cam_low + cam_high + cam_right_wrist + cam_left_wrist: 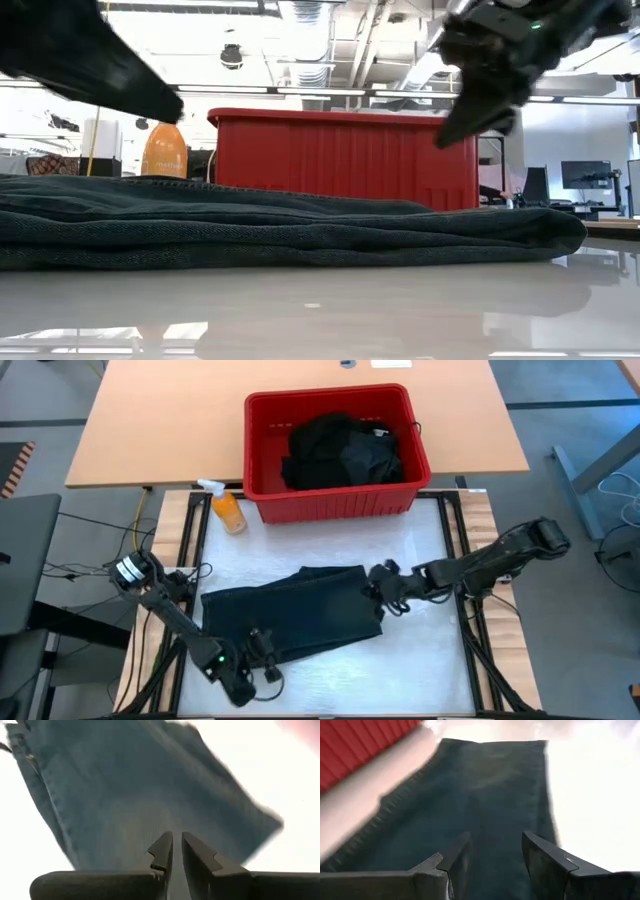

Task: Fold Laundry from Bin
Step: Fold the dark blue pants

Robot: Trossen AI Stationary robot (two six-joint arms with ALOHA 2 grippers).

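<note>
Here, from above, the red bin (pixel 335 455) stands at the far side of my white desk (pixel 430 650), and a heap of black laundry (pixel 340 452) lies inside it. An orange spray bottle (pixel 226 507) stands just beside the bin's left front corner. In front of the bin a dark folded garment (pixel 290 612) lies flat on the desk. My left end effector (pixel 262 657) sits at the garment's near edge, well away from the bin, and my right end effector (pixel 381 592) sits at the garment's right end, nearer the bin. From desk height, the folded garment (pixel 280 232) stretches low across the desk in front of the bin (pixel 345 158), the spray bottle (pixel 165 150) shows behind the cloth beside the bin, and one end effector (pixel 480 80) hangs above the garment's end with its tip clear of the cloth; a dark finger of the other end effector reaches in from the upper corner on the bottle's side. Through my left wrist camera, the left end effector (pixel 495 857) has its fingers (pixel 545 860) apart, with the dark green cloth (pixel 480 800) showing between and beyond them; nothing is clamped, and a ribbed red wall of the bin (pixel 355 745) is beyond the garment. Through my right wrist camera, the right end effector (pixel 176 851) has its fingers nearly together with only a thin slit between them, poised over the garment (pixel 140 795); I cannot tell whether they touch the cloth.
</note>
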